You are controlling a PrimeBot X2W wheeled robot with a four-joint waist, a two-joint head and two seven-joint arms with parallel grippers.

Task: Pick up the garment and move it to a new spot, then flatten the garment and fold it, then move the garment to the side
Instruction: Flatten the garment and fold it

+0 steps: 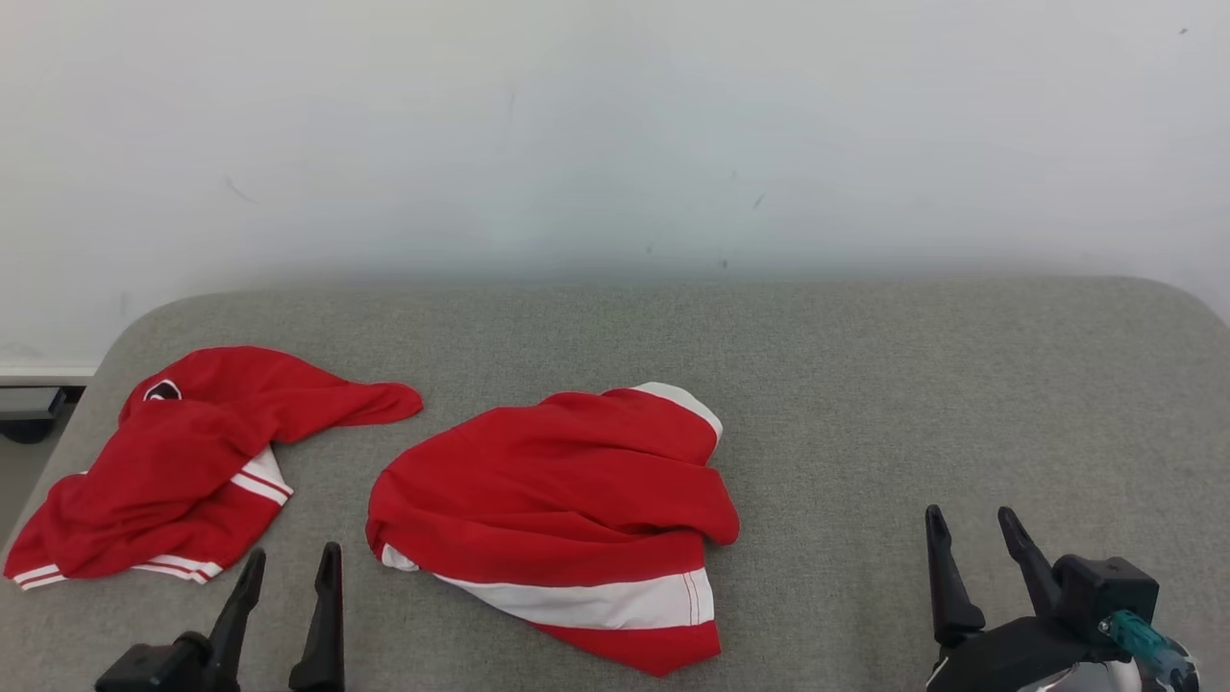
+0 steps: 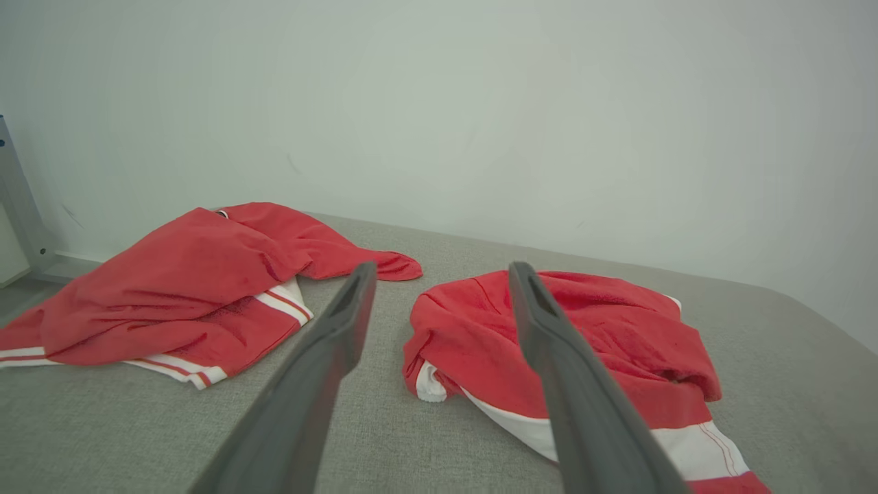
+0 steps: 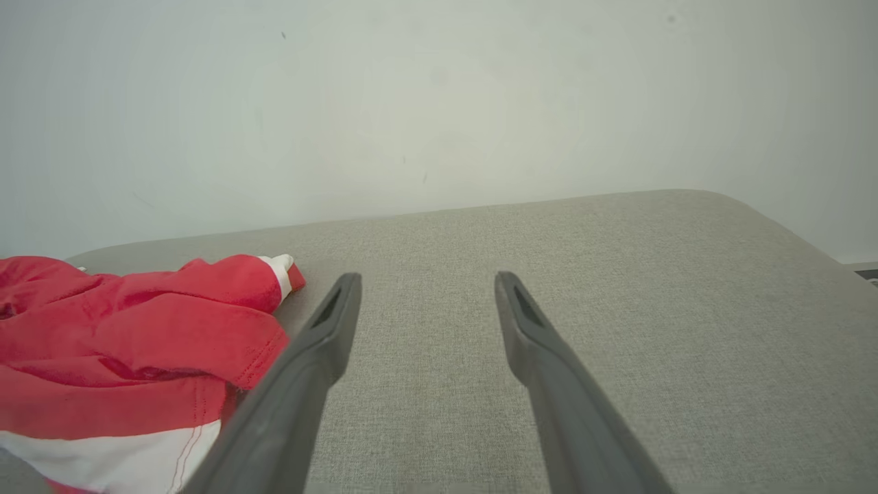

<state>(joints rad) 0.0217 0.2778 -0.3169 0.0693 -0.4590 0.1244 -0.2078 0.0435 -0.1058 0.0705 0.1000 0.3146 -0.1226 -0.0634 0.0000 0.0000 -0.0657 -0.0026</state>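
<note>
Garment (image 1: 553,509), red with a broad white band, lies crumpled at the middle of the grey bench (image 1: 913,384), its folds hiding its cut. A second garment (image 1: 183,461), red with thin white stripes, lies bunched near the bench's left edge, apart from the first; only part of its dark emblem shows. The left end effector (image 1: 294,551) stands wide and empty between the two, near the front. The right end effector (image 1: 969,510), also wide and empty, is over bare bench well right of the garment. A white wall (image 1: 615,125) rises behind.
</note>
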